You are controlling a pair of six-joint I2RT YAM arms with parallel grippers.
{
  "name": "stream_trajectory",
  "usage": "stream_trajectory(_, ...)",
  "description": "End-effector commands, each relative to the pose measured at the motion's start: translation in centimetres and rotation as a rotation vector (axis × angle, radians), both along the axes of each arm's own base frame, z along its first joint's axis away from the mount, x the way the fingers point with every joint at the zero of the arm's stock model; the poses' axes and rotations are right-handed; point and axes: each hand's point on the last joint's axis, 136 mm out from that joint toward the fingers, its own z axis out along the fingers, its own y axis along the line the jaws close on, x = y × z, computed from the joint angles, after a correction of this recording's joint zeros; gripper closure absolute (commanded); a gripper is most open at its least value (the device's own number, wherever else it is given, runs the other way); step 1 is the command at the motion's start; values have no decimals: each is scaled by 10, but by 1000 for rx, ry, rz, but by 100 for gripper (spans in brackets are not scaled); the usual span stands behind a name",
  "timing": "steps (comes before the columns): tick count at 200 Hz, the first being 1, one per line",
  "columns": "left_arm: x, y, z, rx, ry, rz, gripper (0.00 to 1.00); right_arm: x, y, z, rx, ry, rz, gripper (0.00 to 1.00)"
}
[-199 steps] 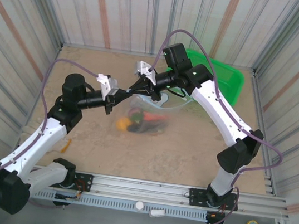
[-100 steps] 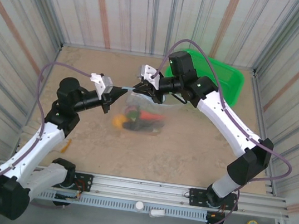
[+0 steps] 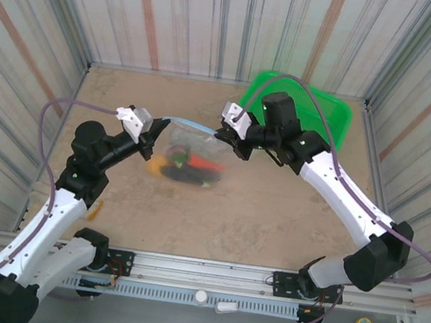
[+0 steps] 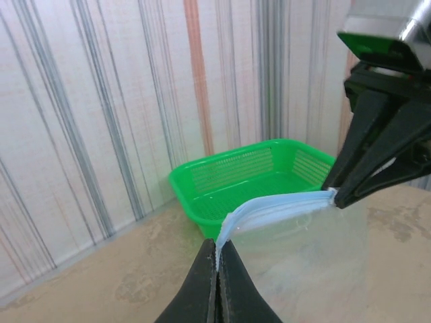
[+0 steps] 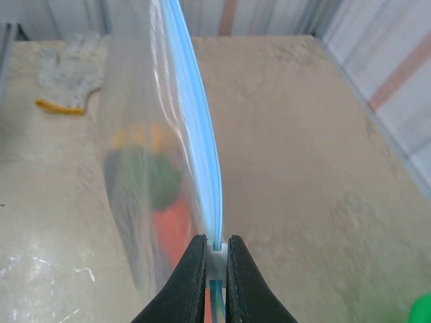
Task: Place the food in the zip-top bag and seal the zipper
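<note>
Two grippers hold the bag (image 3: 194, 152) by its blue zipper (image 3: 189, 123). The left gripper (image 3: 158, 125) is pinched tight on one end of the zipper. The right gripper (image 3: 225, 135) is pinched tight on the other end. The food (image 3: 189, 167) sits inside the bag, down low. The green basket (image 3: 332, 114) is behind, by the back wall.

Glossy clear plastic zip-top bag (image 3: 195, 149)

- We see the right gripper (image 5: 215, 259) pinched shut on the light-blue zipper (image 5: 202, 128).
- Through the clear zip-top bag (image 5: 145, 101), the food (image 5: 158, 195) shows as blurred orange and green, perhaps vegetables.
- A white glove (image 5: 71, 81) lies beyond.
</note>
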Motion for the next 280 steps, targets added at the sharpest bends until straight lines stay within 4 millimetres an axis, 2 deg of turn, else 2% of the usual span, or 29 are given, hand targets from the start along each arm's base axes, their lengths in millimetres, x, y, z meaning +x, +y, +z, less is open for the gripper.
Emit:
stream_trajectory(1,2,27,43,-39,-161,150,100,15,-48,-31,-100,71,-218,100)
stream_trajectory(26,-1,29,47,-39,-167,161,100,18,-70,-41,-97,70,-317,99)
stream_trajectory(62,-8,36,53,-51,-191,199,100,12,-92,-61,-114,67,-440,98)
stream_trajectory(103,-18,33,52,-57,-186,180,100,2,-116,-62,-82,41,-554,98)
stream_trajectory(121,-23,31,49,-72,-170,166,100,-5,-121,-55,-65,17,-573,99)
stream_trajectory(133,-30,27,47,-94,-152,136,100,-16,-116,-43,-23,-2,-532,99)
stream_trajectory(137,-35,25,47,-101,-148,118,100,-19,-113,-44,-20,-2,-518,99)
stream_trajectory(145,-45,20,45,-113,-133,80,100,-30,-113,-29,17,-33,-503,99)
stream_trajectory(163,-68,13,39,-154,-83,8,100,-54,-111,-19,38,-40,-463,100)
stream_trajectory(186,-92,19,25,-216,-36,-1,100,-84,-110,-11,77,-4,-408,98)
stream_trajectory(206,-98,33,10,-266,-4,56,100,-92,-108,-3,106,-16,-404,96)
stream_trajectory(221,-88,41,0,-293,29,122,100,-85,-104,2,123,-35,-412,95)
stream_trajectory(237,-67,44,-10,-297,69,197,100,-70,-94,3,110,-56,-410,95)
stream_trajectory(252,-34,45,-23,-271,139,301,100,-44,-85,0,118,-38,-417,95)
stream_trajectory(262,-5,50,-36,-267,202,404,100,-15,-82,-6,128,6,-444,95)
stream_trajectory(265,4,53,-40,-268,225,440,100,-5,-82,-9,127,20,-463,93)
stream_trajectory(266,7,54,-41,-268,234,451,100,-2,-82,-9,129,18,-469,89)
stream_trajectory(269,18,58,-47,-270,266,498,100,7,-83,-11,131,29,-492,85)
stream_trajectory(270,21,60,-50,-271,279,512,100,12,-84,-10,132,25,-502,79)
stream_trajectory(272,29,63,-55,-272,306,544,100,17,-85,-10,133,29,-517,75)
stream_trajectory(280,59,80,-76,-320,440,668,100,40,-87,-10,130,33,-582,63)
